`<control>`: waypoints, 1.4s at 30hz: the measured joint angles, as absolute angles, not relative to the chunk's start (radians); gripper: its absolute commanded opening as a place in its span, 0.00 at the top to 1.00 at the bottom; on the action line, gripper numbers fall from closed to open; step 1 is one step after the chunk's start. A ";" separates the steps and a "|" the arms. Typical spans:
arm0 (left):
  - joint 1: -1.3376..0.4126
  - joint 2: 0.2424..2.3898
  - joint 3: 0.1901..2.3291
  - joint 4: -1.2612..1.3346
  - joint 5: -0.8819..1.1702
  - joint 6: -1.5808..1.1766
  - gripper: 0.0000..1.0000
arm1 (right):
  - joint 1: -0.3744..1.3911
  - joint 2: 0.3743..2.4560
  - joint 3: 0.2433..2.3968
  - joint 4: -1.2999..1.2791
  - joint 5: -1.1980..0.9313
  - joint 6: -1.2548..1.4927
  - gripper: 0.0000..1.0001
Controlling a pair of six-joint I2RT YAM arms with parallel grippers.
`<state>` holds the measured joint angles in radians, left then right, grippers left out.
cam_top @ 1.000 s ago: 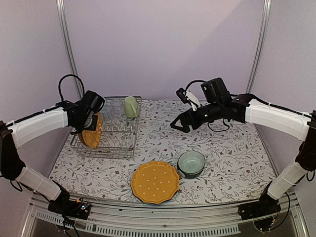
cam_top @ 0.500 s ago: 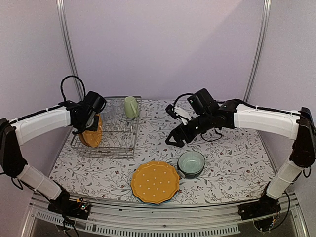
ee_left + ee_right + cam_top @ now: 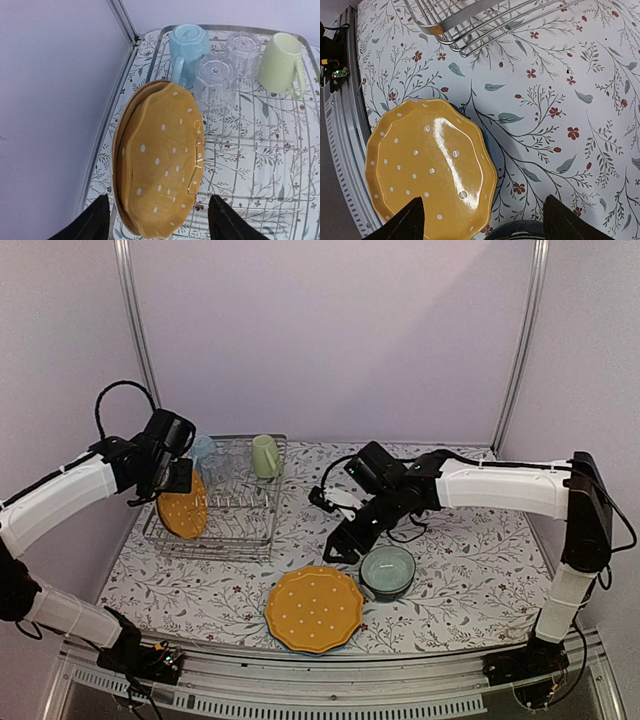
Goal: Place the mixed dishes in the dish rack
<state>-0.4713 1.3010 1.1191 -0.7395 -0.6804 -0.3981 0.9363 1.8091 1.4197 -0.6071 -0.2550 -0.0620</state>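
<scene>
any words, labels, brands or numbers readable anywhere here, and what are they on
No text can be read in any view.
light blue mug: a faint mark on its upturned base, too blurred to read.
white tag on the right arm's wrist: too small to read.
yellow dotted plate in the rack: white dots only, no writing.

From the left wrist, the upright yellow dotted scalloped plate (image 3: 160, 160) hides all but the rim of a tan plate (image 3: 119, 147) behind it. From the right wrist, only an arc of the dark-sided teal bowl (image 3: 515, 236) shows at the bottom edge. The flat yellow dotted plate (image 3: 430, 165) leaves just a sliver of a blue plate (image 3: 483, 134) beneath it.
</scene>
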 measured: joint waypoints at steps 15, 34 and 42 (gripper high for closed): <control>-0.513 1.041 1.124 -0.636 -0.478 -0.385 0.23 | 0.964 2.007 1.501 -0.742 -0.258 -0.122 0.54; -0.524 1.042 1.093 -0.616 -0.435 -0.378 0.23 | 0.960 2.051 1.554 -0.757 -0.300 -0.118 1.00; -0.529 1.043 1.071 -0.611 -0.438 -0.366 0.22 | 0.963 2.051 1.575 -0.784 -0.300 -0.117 1.00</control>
<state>-0.5285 1.0428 1.0706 -0.6109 -0.4381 -0.3656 0.9630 2.0510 1.5749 -0.7837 -0.2996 -0.1169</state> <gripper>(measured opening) 0.775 0.042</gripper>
